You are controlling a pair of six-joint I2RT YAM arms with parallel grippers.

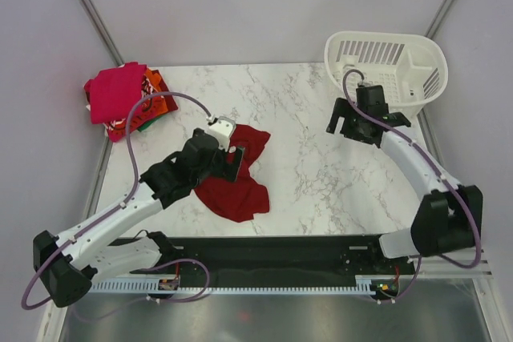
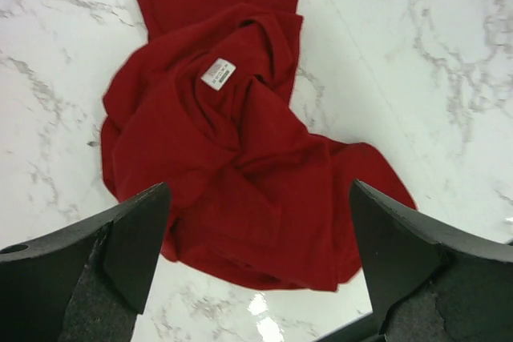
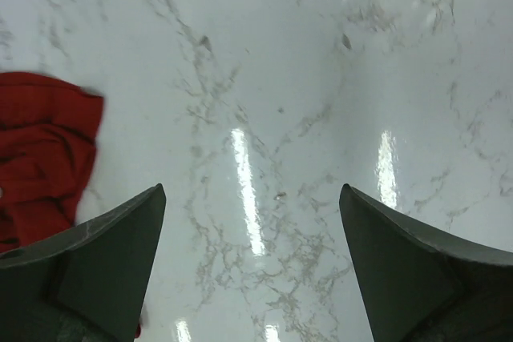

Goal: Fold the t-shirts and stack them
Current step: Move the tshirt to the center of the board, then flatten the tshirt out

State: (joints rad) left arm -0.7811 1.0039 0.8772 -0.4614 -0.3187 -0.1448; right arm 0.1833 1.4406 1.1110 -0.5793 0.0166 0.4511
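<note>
A plain dark red t-shirt (image 1: 237, 175) lies crumpled on the marble table, left of centre. In the left wrist view the shirt (image 2: 240, 142) shows its small white neck label (image 2: 218, 74). My left gripper (image 1: 234, 162) hangs open well above the shirt, nothing between its fingers; it also shows in the left wrist view (image 2: 260, 238). My right gripper (image 1: 341, 122) is open and empty above bare marble at the right, far from the shirt. The right wrist view (image 3: 252, 246) shows the shirt's edge (image 3: 44, 150) at its left. A pile of magenta-pink, orange and red shirts (image 1: 124, 98) sits at the far left corner.
A white plastic slotted basket (image 1: 386, 66) stands at the far right corner, just behind my right gripper. The table's near edge carries a black strip (image 1: 264, 250) and the arm bases.
</note>
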